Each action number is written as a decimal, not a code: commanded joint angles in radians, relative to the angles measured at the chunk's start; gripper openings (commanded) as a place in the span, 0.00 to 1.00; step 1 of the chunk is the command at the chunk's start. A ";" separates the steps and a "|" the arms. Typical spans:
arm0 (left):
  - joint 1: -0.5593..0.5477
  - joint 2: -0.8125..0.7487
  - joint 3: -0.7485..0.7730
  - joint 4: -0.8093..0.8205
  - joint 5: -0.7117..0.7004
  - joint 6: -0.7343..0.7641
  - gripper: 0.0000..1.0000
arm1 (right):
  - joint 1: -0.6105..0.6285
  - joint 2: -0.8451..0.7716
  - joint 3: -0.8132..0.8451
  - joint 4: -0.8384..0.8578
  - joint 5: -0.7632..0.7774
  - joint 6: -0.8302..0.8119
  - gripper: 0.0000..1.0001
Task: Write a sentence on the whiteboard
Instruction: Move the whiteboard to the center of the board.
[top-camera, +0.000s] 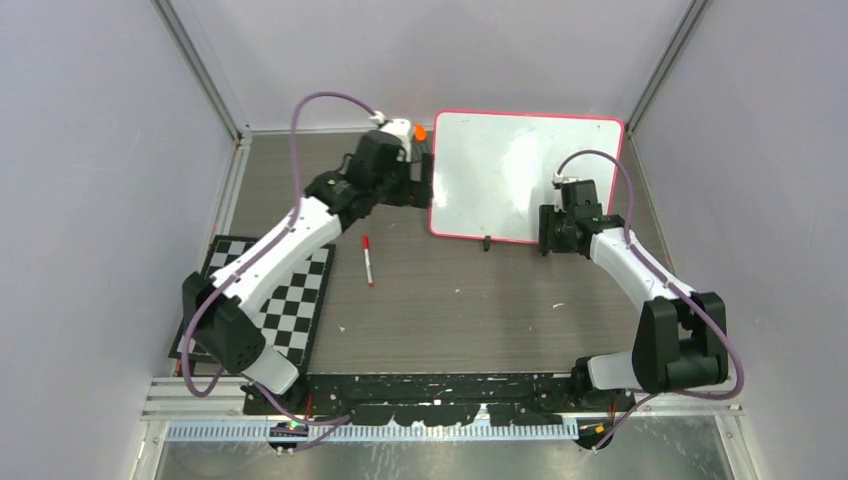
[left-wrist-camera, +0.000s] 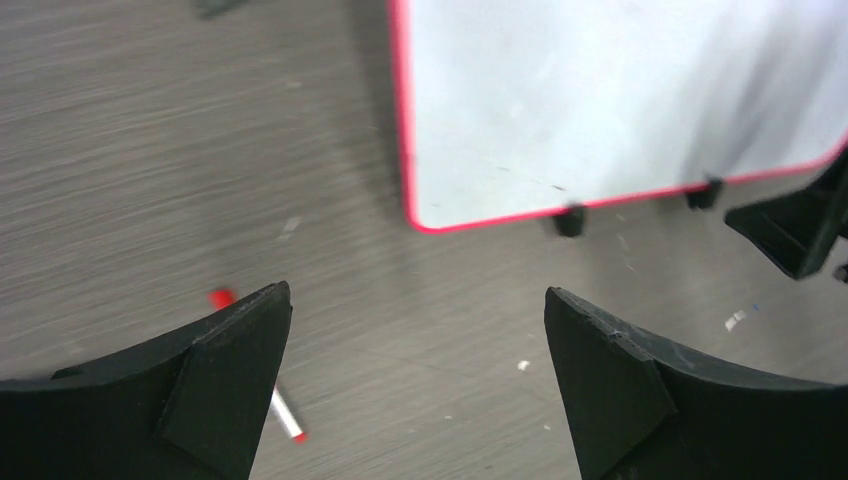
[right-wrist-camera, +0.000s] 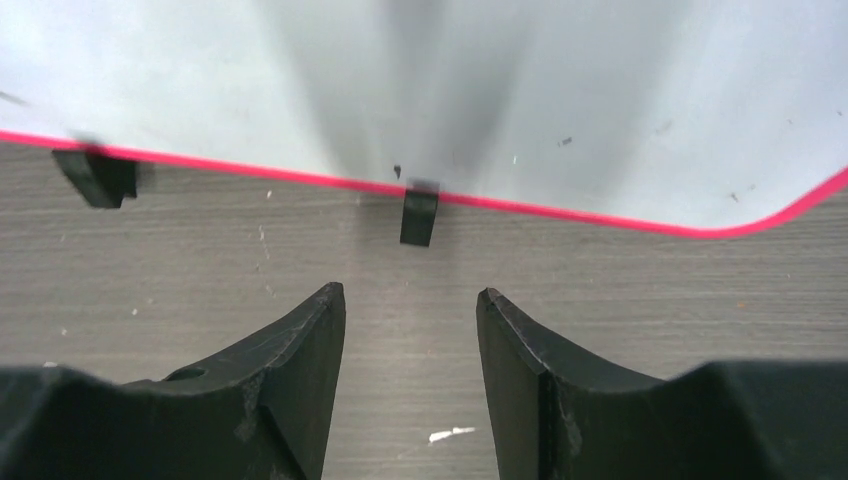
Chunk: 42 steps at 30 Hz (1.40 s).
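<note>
The whiteboard (top-camera: 500, 165) is noted lying flat on the grey wood-grain table (top-camera: 450, 300), in the upper centre-right of the overhead frame, its thin pink-red rim rounded at the corners. Its face is recorded as plain white, marked only by glare, soft shadows and a few dark specks; these cannot be read as letters in any view. Two black clips (right-wrist-camera: 418, 215) are seen on its lower edge. The left gripper (top-camera: 420, 180) is placed just beside the board's left edge; in the left wrist view (left-wrist-camera: 415, 300) its fingers (left-wrist-camera: 225, 390) are spread wide, with only table between them, and the board's rounded corner (left-wrist-camera: 600, 90) is framed at upper right, above the gap. The right gripper (top-camera: 548, 235) is set at the board's lower edge, toward its right end; in the right wrist view (right-wrist-camera: 410, 295) its fingers (right-wrist-camera: 300, 380) are held moderately apart with bare table in the gap, and one clip is lined up just beyond that gap, against the rim of the board (right-wrist-camera: 250, 70). A white marker (top-camera: 368, 260) with a red cap is found loose on the table, left of the board and apart from it; in the left wrist view (left-wrist-camera: 285, 415) it is partly covered by the left finger. No label on it can be made out. A black-and-white checkerboard mat (top-camera: 290, 300) is logged at lower left, under the left arm.
</note>
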<state>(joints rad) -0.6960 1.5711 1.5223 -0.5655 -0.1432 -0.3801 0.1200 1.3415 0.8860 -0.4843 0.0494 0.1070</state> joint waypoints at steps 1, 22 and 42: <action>0.116 -0.150 -0.052 -0.025 0.020 0.036 1.00 | 0.026 0.056 0.006 0.141 0.069 0.035 0.54; 0.296 -0.270 -0.181 -0.040 0.119 0.067 1.00 | 0.032 0.256 0.032 0.220 0.058 -0.021 0.09; 0.430 -0.200 -0.116 -0.205 0.304 0.184 1.00 | 0.040 0.129 -0.067 0.120 -0.179 -0.162 0.00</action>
<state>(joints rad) -0.2996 1.3647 1.3651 -0.7254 0.0689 -0.2337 0.1406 1.5124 0.8284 -0.3286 -0.0181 0.0257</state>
